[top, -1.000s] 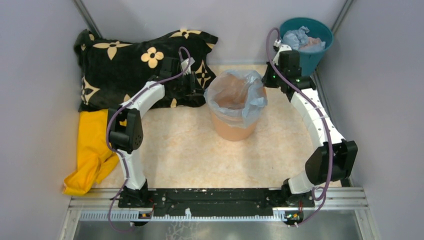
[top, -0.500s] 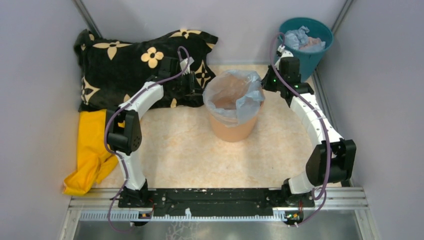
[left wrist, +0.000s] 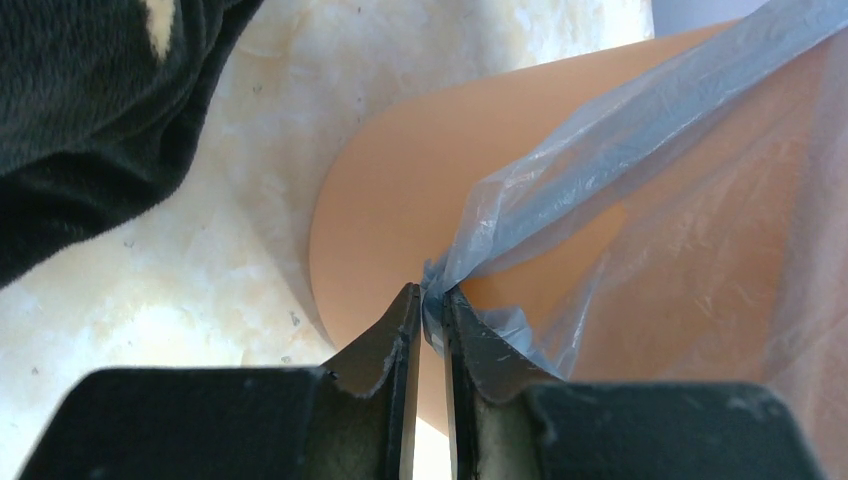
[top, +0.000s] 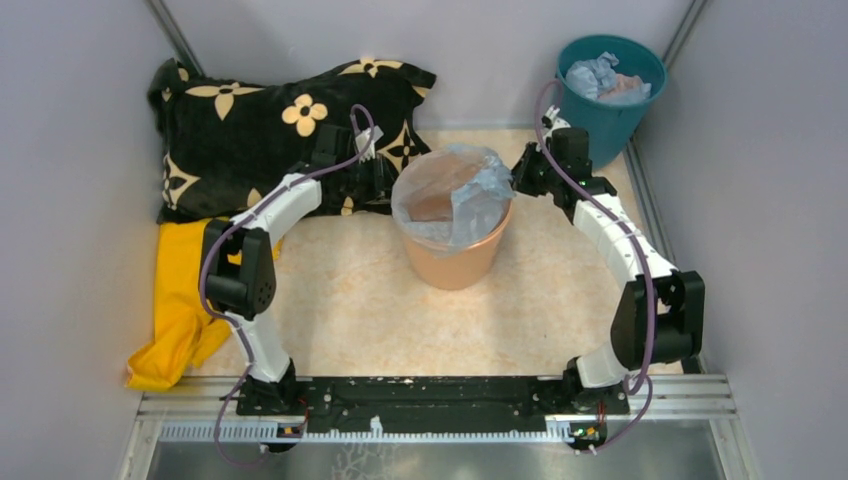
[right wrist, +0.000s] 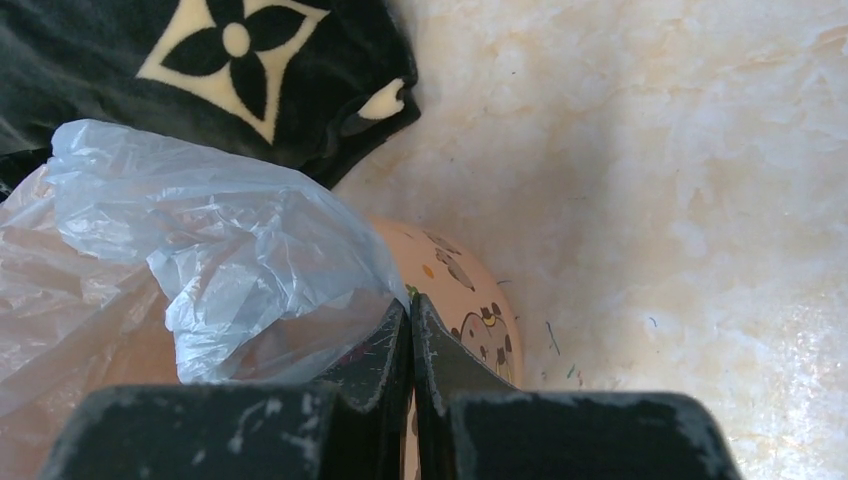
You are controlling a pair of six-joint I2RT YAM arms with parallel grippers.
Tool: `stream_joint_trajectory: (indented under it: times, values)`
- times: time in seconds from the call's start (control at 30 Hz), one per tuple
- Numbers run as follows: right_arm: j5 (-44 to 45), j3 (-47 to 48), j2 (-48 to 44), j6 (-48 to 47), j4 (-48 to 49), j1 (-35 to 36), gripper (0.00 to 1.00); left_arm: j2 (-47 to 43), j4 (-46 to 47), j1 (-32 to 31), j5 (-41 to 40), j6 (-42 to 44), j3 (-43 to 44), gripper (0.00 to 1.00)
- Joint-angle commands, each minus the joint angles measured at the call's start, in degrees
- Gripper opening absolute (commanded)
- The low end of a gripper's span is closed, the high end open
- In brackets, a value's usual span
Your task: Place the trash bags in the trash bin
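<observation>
**BAG MOUTH SPANNED ACROSS BIN, GRIPPER TO GRIPPER**

Thin, see-through pale blue plastic film trash bag (top: pixel 470 195) seated inside round peach-orange plastic trash bin (top: pixel 455 262), film draped over the rim. Left gripper (left wrist: pixel 431 295) at the left rim, pinching a gathered strand of film outside the wall. Right gripper (right wrist: pixel 409 305) at the opposite rim, pressed together at the film edge; film between tips not confirmable. Stretch axis: side to side across the mouth. Probable next move: draw film down over both sides.
</observation>
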Motion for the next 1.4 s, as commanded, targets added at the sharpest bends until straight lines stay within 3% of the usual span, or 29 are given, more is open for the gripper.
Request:
stream_joint_trajectory:
  times: [0.0,0.23,0.47,0.87,1.1,1.13,1.2,1.23,1.3,1.37]
  values:
    - [0.05,-1.13,-2.94,-0.71,-1.35,1.01,0.0,-2.98,1.37,0.34,0.91,-0.24,-2.88,0.2]
    - [2.06,-0.28,-5.52,-3.96,-11.92,1.01,0.0,-5.12,2.14,0.34,1.4,-1.17,-5.45,0.2]
    - [-2.22,-0.85,-4.86,-0.36,-6.22,3.23,0.0,-8.79,1.96,0.34,1.2,-1.36,-9.84,0.2]
    - [-2.47,6.39,3.64,1.88,-2.3,10.99,0.0,-21.81,7.58,0.34,-0.18,-5.65,-26.34,0.2]
    - [0.66,4.7,3.45,-0.15,-5.58,10.82,0.01,-26.65,7.86,0.34,-1.19,-6.74,-30.3,0.2]
    - [1.31,3.84,2.85,-0.36,-6.19,10.31,0.06,-26.82,7.64,0.34,-1.3,-6.66,-29.96,0.21]
    - [1.76,2.24,1.52,-0.44,-7.3,8.65,0.3,-26.63,6.6,0.34,-1.26,-6.29,-28.5,0.21]
    - [2.0,1.52,0.72,-0.53,-7.78,7.74,0.38,-26.39,5.88,0.34,-1.26,-6.1,-27.66,0.21]
    - [3.5,1.04,-1.19,-1.09,-9.44,5.93,0.51,-26.25,4.9,0.34,-1.25,-5.8,-26.36,0.2]
    - [4.93,1.69,-3.19,-2.33,-11.64,4.2,0.56,-26.48,4.29,0.34,-1.4,-5.54,-25.7,0.21]
